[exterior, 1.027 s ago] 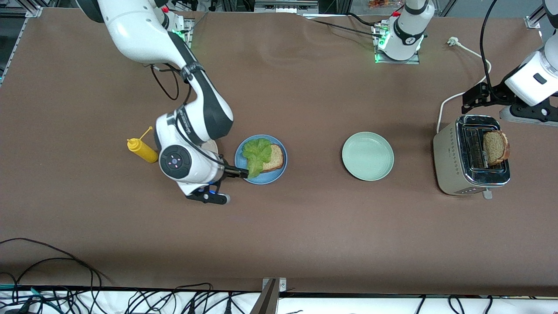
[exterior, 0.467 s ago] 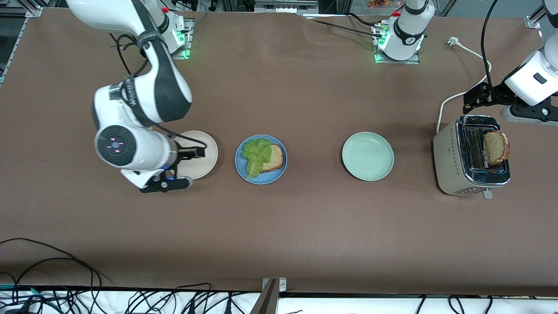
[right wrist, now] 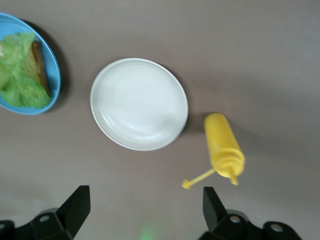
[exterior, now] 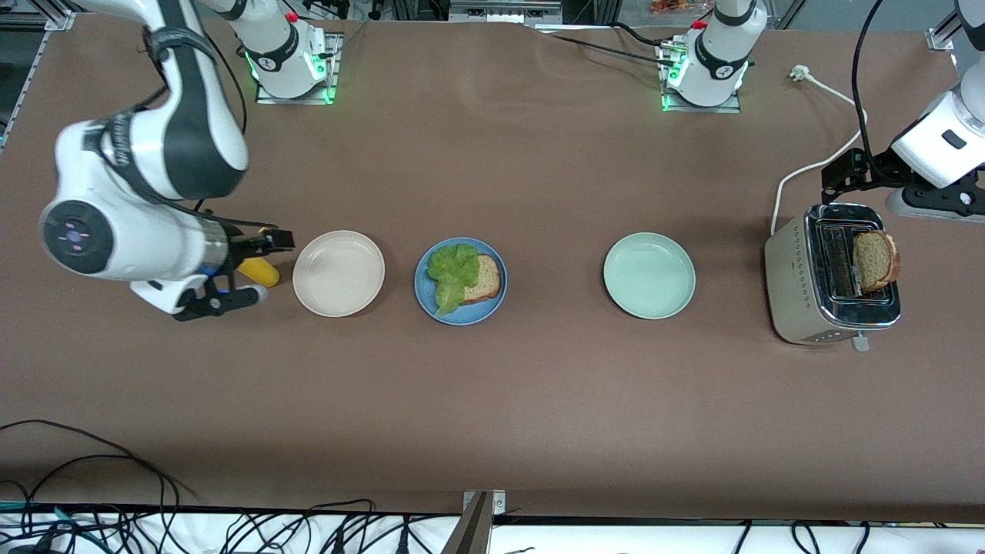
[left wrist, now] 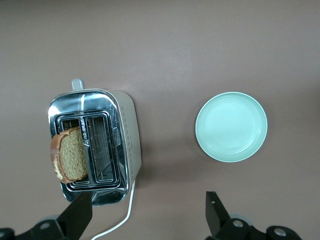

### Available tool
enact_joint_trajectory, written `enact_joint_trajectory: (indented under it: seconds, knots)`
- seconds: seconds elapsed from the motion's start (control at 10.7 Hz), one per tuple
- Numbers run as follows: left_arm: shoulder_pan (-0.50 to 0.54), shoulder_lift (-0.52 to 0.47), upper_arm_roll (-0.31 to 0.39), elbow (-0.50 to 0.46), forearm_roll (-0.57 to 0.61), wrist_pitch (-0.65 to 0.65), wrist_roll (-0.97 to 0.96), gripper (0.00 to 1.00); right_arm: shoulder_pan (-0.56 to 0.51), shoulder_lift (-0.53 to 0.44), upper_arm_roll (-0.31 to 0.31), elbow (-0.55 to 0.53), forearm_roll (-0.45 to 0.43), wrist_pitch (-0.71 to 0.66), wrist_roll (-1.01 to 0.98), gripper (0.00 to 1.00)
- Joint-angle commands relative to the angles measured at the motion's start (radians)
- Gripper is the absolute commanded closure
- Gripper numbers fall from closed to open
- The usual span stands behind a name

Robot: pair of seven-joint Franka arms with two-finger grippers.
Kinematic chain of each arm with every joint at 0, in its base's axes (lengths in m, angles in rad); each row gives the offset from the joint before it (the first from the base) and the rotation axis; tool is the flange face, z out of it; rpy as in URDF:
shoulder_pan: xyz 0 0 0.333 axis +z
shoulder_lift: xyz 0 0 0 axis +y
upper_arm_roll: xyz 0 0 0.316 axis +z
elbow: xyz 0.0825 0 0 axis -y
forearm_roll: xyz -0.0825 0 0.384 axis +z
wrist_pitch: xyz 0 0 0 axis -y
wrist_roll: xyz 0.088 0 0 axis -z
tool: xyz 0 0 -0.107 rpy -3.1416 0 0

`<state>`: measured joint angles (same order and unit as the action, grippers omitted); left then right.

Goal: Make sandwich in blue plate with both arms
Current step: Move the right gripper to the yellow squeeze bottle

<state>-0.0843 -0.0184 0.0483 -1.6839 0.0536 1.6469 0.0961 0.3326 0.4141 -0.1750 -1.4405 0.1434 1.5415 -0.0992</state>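
Note:
The blue plate (exterior: 479, 311) lies mid-table and carries a brown toast slice (exterior: 486, 277) with a green lettuce leaf (exterior: 452, 274) over most of it. The right wrist view has the plate (right wrist: 54, 75), the lettuce (right wrist: 17, 77) and the toast's edge (right wrist: 38, 64) too. A second toast slice (exterior: 876, 260) stands in the toaster (exterior: 793, 278), as the left wrist view's slice (left wrist: 70, 156) shows. My right gripper (exterior: 273, 242) hangs open and empty over the yellow bottle. Open and empty as well, my left gripper (exterior: 837, 174) is over the table beside the toaster.
A cream plate (exterior: 338, 273) lies beside the blue plate toward the right arm's end, with a yellow squeeze bottle (exterior: 258, 270) further along. A mint-green plate (exterior: 649, 275) sits between the blue plate and the toaster. The toaster's white cord (exterior: 816, 165) runs toward the bases.
My right arm has swung away from the blue plate, past the cream plate, to over the yellow bottle. The lettuce stays on the toast. The left arm has barely moved.

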Motion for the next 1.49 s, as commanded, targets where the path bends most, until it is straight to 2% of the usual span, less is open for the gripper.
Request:
enact_joint_trajectory:
  seconds: [0.0, 0.28, 0.47, 0.84, 1.21, 1.4]
  knots:
    - [-0.018, 0.001, -0.007, 0.009, 0.037, 0.005, 0.005, 0.00, -0.098, -0.121, 0.029, -0.132, -0.012, 0.011, -0.167, 0.00]
    - [-0.018, 0.001, -0.005, 0.009, 0.035, 0.005, 0.005, 0.00, -0.168, -0.233, 0.045, -0.210, -0.015, 0.014, -0.198, 0.00]
    - [-0.018, 0.001, -0.005, 0.010, 0.035, 0.005, 0.005, 0.00, -0.220, -0.265, 0.045, -0.245, -0.016, 0.022, -0.331, 0.00]
    - [-0.019, 0.001, -0.005, 0.010, 0.035, 0.005, 0.005, 0.00, -0.340, -0.239, 0.045, -0.339, -0.016, 0.112, -0.625, 0.00]
    - [-0.019, 0.001, -0.005, 0.010, 0.032, 0.005, 0.005, 0.00, -0.405, -0.172, 0.046, -0.412, -0.001, 0.213, -0.948, 0.00]
    - [-0.020, 0.003, -0.007, 0.010, 0.029, 0.005, 0.007, 0.00, -0.446, -0.115, 0.046, -0.414, 0.008, 0.265, -1.100, 0.00]
